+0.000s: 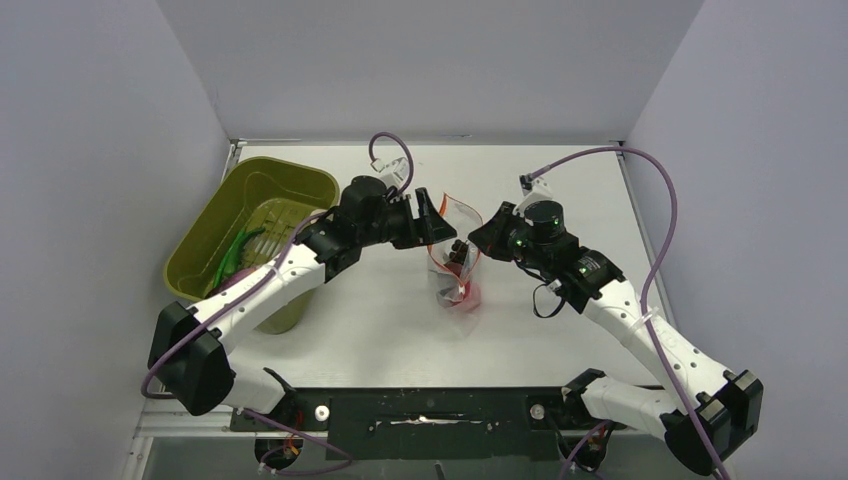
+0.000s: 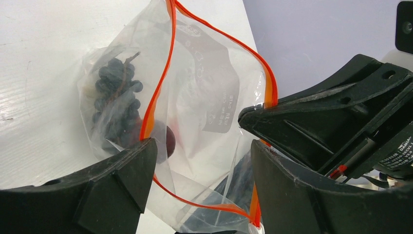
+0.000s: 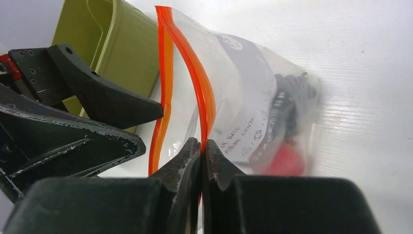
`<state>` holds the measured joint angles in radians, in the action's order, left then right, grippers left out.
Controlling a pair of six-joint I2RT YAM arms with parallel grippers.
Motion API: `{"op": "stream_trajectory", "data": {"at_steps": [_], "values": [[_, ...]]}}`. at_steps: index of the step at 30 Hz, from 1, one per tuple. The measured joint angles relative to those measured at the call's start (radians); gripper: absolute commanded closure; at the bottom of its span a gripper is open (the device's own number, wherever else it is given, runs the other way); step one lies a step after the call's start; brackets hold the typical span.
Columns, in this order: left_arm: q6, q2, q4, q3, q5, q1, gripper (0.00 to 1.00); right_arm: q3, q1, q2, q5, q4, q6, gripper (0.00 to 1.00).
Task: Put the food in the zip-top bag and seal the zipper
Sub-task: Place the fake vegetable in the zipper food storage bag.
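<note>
My right tool [image 3: 200, 144] is pinched shut on the orange-red zipper strip [image 3: 195, 78] of the small clear plastic bag [image 2: 204, 83]. My left tool [image 2: 202, 146] stands open, the bag's gaping mouth between its jaws.

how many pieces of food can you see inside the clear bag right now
2. A dark grape bunch lies deep in the bag, and a red round piece sits right beside it. Others may be hidden behind the bag's folds.

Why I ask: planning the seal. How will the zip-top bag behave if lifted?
Probably floppy: the zip-top bag wrinkles and its zipper waves where the right gripper pinches it. Likely bottom-heavy, sagging toward the grapes.
</note>
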<state>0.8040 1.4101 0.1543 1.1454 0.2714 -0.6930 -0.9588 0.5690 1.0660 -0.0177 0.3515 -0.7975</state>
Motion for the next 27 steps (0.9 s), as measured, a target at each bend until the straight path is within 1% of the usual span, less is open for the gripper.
{"op": "stream_trajectory", "data": {"at_steps": [10,18,19,20,22,25,27], "values": [[-0.068,-0.011,0.112,0.046,-0.072,0.0,0.31,0.0,0.0,-0.009,0.0,-0.001,0.0,1.0],[-0.087,-0.012,0.127,0.046,-0.076,0.0,0.53,0.0,0.0,-0.014,0.0,0.0,0.0,1.0],[-0.087,-0.011,0.124,0.046,-0.072,0.0,0.58,0.0,0.0,-0.014,0.0,0.0,0.0,1.0],[-0.085,-0.011,0.118,0.045,-0.066,0.0,0.66,0.0,0.0,-0.015,-0.001,0.0,0.0,1.0],[-0.083,-0.01,0.106,0.044,-0.058,0.0,0.72,0.0,0.0,-0.015,-0.001,0.0,0.0,1.0],[-0.084,-0.006,0.085,0.044,-0.052,0.0,0.74,0.0,0.0,-0.016,-0.001,0.001,0.0,1.0],[-0.084,-0.003,0.077,0.044,-0.051,0.0,0.7,0.0,0.0,-0.017,-0.001,0.002,0.001,1.0]]}}
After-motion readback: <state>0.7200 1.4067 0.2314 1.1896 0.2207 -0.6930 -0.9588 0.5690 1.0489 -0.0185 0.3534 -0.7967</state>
